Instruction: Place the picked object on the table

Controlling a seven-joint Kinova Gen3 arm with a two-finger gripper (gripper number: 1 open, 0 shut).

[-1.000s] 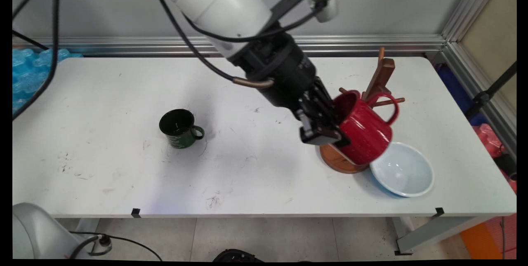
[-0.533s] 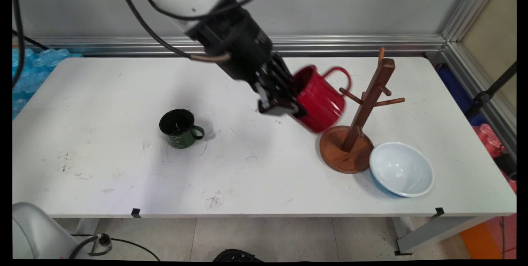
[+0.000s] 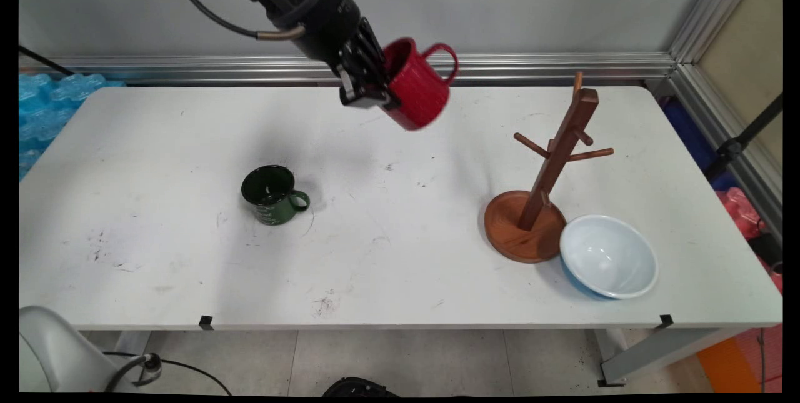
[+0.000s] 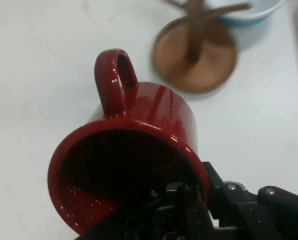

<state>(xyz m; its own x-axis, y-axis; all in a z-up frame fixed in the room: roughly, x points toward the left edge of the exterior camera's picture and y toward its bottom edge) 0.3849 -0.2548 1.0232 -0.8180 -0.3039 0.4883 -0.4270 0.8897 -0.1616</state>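
Observation:
My black gripper [image 3: 375,87] is shut on the rim of a red mug [image 3: 417,87], held tilted high above the table's far middle, handle pointing up and to the right. In the hand view the red mug [image 4: 139,145] fills the middle, its mouth towards the camera, with my gripper [image 4: 189,200] clamped on its lower rim, one finger inside. A wooden mug tree [image 3: 550,165] on a round base stands to the right, its pegs bare. A dark green mug [image 3: 272,195] sits upright on the table at the left of centre.
A pale blue bowl [image 3: 609,256] rests against the mug tree's base at the front right. The mug tree base [image 4: 196,52] and the bowl [image 4: 254,10] show blurred at the top of the hand view. Blue packaging [image 3: 44,109] lies beyond the table's left end.
The gripper has carried the red mug off the mug tree, back and to the left, from beside the tree to high over the table's far middle. The tree's pegs now stand bare.

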